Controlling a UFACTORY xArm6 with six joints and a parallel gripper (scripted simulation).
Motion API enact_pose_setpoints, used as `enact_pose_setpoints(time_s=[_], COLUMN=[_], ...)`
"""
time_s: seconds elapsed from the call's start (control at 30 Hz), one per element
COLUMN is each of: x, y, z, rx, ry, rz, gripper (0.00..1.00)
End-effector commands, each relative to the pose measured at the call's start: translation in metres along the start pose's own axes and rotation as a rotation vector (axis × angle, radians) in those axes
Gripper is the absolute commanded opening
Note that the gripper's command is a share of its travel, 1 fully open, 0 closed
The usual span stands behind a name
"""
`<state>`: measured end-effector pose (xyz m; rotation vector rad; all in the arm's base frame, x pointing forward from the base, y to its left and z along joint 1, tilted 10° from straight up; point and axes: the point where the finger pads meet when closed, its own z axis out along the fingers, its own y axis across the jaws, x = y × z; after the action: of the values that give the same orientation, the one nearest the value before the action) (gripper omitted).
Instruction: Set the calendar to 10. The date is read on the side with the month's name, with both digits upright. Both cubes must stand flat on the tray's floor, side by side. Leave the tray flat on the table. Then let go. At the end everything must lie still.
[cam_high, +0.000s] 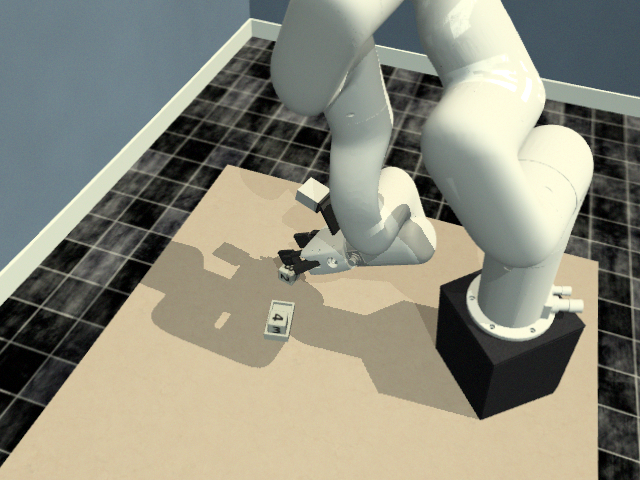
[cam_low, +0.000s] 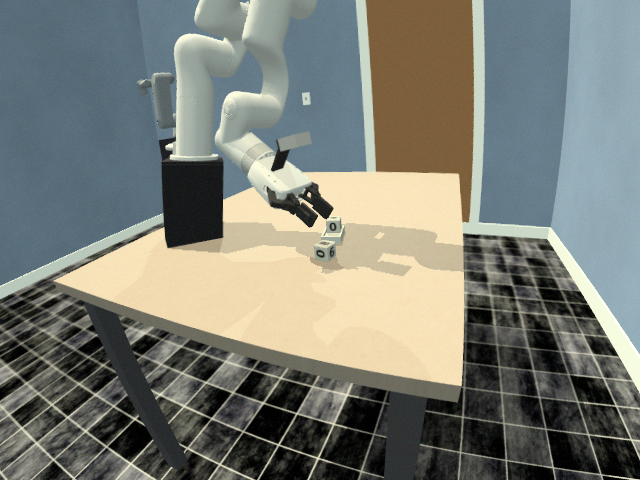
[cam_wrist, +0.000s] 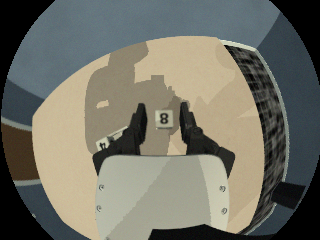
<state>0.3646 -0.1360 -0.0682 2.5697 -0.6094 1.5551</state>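
In the top view, the loose cube (cam_high: 287, 274) (cam_low: 324, 251) (cam_wrist: 164, 119) is on the table (cam_high: 232, 413) (cam_low: 248, 289) (cam_wrist: 220, 85), beyond the tray (cam_high: 277, 338) (cam_low: 332, 239) (cam_wrist: 120, 134); in the exterior view, the fingers (cam_high: 293, 248) (cam_low: 321, 217) stand half open and empty; in the wrist view, they point towards its 8, so the step seems grasping, needing a careful approach.

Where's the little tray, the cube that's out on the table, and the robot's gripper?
tray (cam_high: 268, 333): top view, flat on the table
loose cube (cam_low: 321, 253) (cam_wrist: 164, 119): exterior and wrist views, near the tray
gripper (cam_low: 321, 211): exterior view, midway between fingertips
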Motion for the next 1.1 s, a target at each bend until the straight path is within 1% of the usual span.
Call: enact_pose_setpoints(time_s=[0.0,0.7,1.07], x=[-0.001,-0.022,-0.04], y=[0.0,0.0,0.0], z=[0.002,0.016,0.028], rx=[0.0,0.0,0.0], ry=[0.001,0.001,0.001], rz=[0.0,0.0,0.0], gripper=[0.49,0.49,0.49])
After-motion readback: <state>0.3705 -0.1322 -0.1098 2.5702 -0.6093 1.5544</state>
